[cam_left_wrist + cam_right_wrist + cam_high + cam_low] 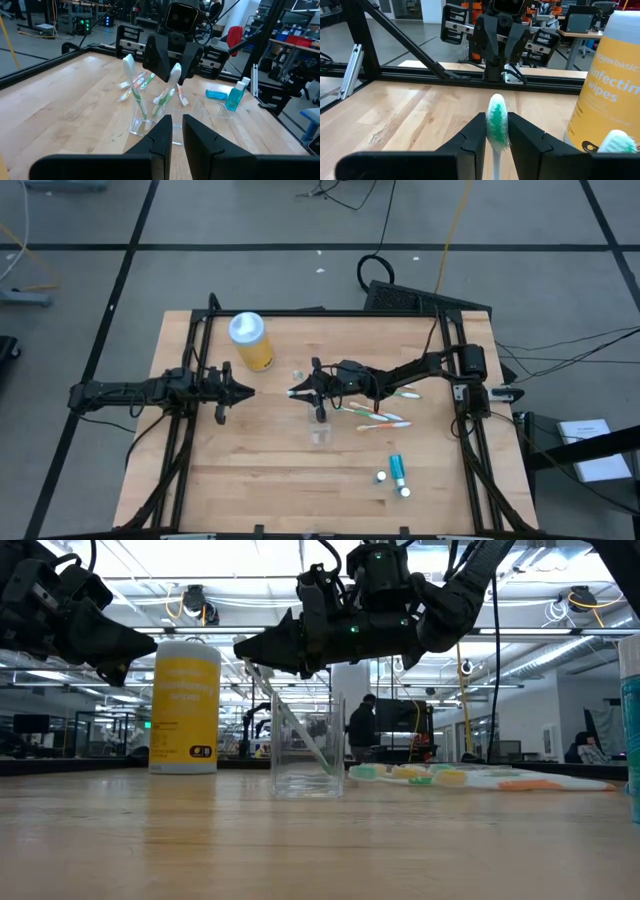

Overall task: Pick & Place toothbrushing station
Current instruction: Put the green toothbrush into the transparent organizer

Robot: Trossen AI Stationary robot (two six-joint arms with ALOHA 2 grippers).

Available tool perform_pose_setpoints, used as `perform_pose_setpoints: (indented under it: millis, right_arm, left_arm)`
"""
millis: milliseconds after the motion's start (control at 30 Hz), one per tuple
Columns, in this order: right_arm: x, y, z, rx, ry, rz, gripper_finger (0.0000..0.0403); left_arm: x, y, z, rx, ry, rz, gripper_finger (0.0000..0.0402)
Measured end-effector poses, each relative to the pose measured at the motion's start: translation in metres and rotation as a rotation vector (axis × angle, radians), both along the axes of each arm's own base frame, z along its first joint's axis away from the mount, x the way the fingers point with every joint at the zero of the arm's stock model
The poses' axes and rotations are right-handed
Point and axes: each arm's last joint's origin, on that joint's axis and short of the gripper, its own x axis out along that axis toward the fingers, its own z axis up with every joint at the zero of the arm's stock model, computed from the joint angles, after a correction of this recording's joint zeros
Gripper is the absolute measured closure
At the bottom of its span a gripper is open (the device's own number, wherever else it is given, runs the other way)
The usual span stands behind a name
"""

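A clear plastic cup [307, 745] [142, 125] stands mid-table. A white toothbrush [129, 65] leans in it, its lower end in the cup and its head [617, 142] up. My right gripper [293, 392] [496, 132] reaches in level from the table's right, above the cup, shut on a second, green-bristled toothbrush [172, 77]. More toothbrushes [385, 417] lie flat to the right of the cup. Teal tubes [397, 470] sit near the front right. My left gripper [250, 391] [177, 127] hovers left of the cup, shut and holding nothing. My right gripper pinches the toothbrush at its green bristle head [496, 125], between its two fingers. The fingers lie level and point toward the table's left. The brush stands tilted, its head poking out past the fingertips and its handle [159, 102] slanting down into the cup.
A yellow wipes bottle [250, 340] [186, 705] with a pale lid stands at the far left. Another clear piece [320, 434] [220, 110] sits just nearer than the cup. One teal tube [235, 95] stands upright. Bare wood lies along the near edge.
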Motion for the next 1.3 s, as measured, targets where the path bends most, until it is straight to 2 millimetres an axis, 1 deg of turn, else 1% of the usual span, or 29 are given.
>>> perform_pose_setpoints:
  millis: [233,400,500,667,1133,1300]
  right_arm:
    - [0.0,0.0,0.0,-0.004,0.0,0.0,0.0332]
    - [0.0,0.0,-0.001,-0.061,0.0,0.004,0.0328]
    - [0.0,0.0,-0.001,-0.07,-0.001,-0.001,0.0316]
    - [0.0,-0.002,-0.001,-0.087,0.002,-0.073,0.0289]
    - [0.0,-0.003,-0.001,-0.085,0.002,-0.076,0.023]
    - [-0.004,-0.003,0.01,-0.086,0.017,-0.083,0.0215]
  left_arm:
    - [0.0,0.0,0.0,0.0,0.0,0.0,0.0353]
    - [0.0,0.0,0.0,0.0,0.0,0.0,0.0353]
    - [0.0,0.0,0.0,0.0,0.0,0.0,0.0353]
    - [0.0,0.0,0.0,0.0,0.0,0.0,0.0353]
    - [0.0,0.0,0.0,0.0,0.0,0.0,0.0353]
    - [0.0,0.0,0.0,0.0,0.0,0.0,0.0353]
